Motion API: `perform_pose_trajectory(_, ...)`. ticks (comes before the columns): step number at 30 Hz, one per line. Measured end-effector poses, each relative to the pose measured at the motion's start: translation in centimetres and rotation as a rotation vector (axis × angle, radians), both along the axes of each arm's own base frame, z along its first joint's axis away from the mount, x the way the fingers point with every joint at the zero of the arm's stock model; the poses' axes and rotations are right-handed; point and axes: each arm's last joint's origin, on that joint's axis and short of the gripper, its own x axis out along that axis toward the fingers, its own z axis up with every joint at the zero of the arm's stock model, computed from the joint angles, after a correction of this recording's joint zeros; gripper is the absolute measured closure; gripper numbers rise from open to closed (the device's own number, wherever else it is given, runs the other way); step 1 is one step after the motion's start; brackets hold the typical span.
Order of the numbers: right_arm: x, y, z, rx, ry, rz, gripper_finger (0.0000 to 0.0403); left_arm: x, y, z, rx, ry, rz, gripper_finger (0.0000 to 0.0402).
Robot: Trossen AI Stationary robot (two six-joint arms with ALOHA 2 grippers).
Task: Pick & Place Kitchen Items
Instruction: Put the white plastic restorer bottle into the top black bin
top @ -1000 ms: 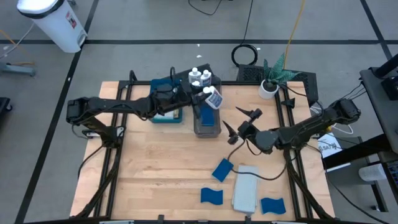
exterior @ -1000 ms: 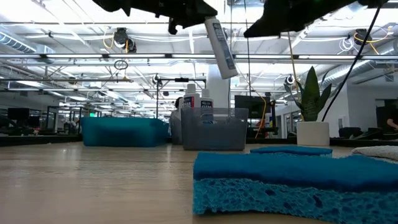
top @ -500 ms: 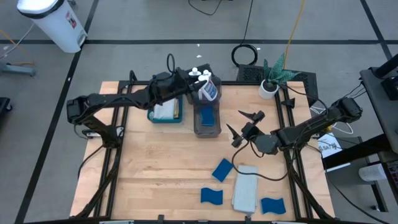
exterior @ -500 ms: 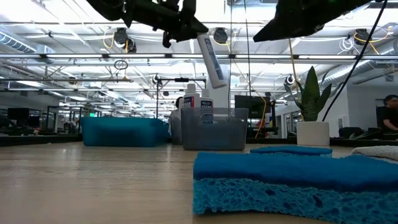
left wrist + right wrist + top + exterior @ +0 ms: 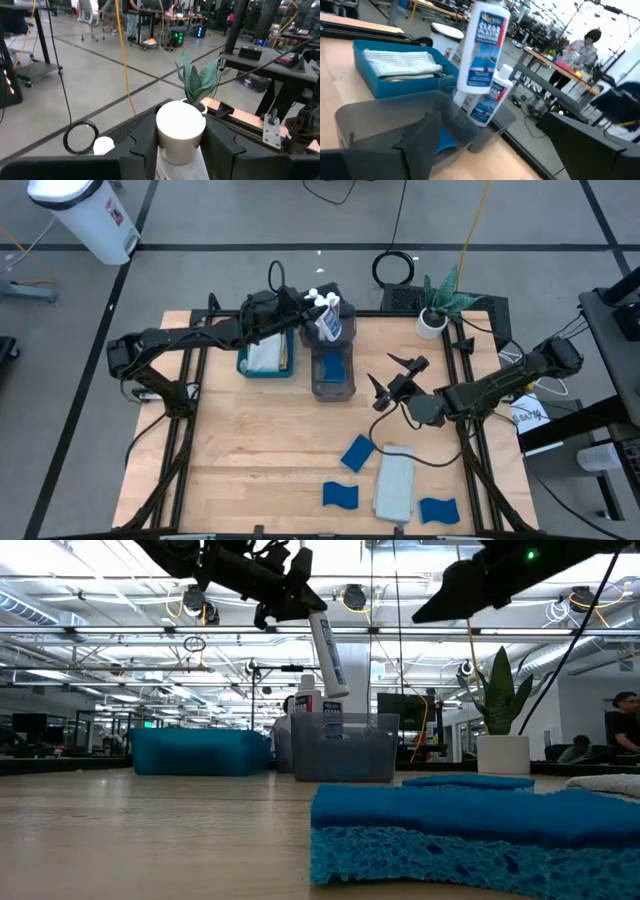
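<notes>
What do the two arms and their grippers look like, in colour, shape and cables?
Both arms are black, built of slim jointed links with thicker round joints. The left gripper and the right gripper each end in two dark, pointed fingers. A thin black cable loops beside the right arm's forward link. A small green light glows on one arm in the low view.

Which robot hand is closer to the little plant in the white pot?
The right one. The right gripper hovers open over the table just in front of the potted plant. The left gripper is farther away, holding a white bottle above the grey bin.
</notes>
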Motion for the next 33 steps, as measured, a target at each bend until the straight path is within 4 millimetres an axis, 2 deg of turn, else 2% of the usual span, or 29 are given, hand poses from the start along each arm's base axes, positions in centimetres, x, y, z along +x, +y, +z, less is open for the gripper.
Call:
perform_pose_trajectory(2,0.1,-0.3,-0.2,0.021,-0.012,0.005,0.0072,0.2,0.1,0.9,-0.013,0.024,0.0,0.0284)
perform_pose_trajectory(7,0.6,-1.0,-0.1,0.122,-0.035,0.147,0.0072,1.1,0.2,4.7,0.025,0.111,-0.018,0.0284)
perform_pose_trajectory(11,0.4,-1.3,0.3,0.222,-0.056,0.279,0.0071,2.2,0.6,5.2,0.062,0.151,-0.039,0.0284)
perform_pose_trajectory(14,-0.1,-1.3,0.5,0.27,-0.057,0.322,0.0071,3.1,0.9,4.4,0.066,0.174,-0.048,0.0284)
perform_pose_trajectory(20,-0.7,-1.5,0.7,0.287,-0.044,0.311,0.0071,5.2,2.3,0.8,0.035,0.244,-0.041,0.0284)
perform_pose_trajectory(25,-0.8,-1.5,0.6,0.286,-0.038,0.312,0.0071,6.7,3.0,-1.3,0.046,0.247,-0.031,0.0284)
perform_pose_trajectory(33,-0.8,-1.5,0.5,0.281,-0.024,0.311,0.0071,8.2,4.6,-4.3,0.059,0.266,0.02,0.0284)
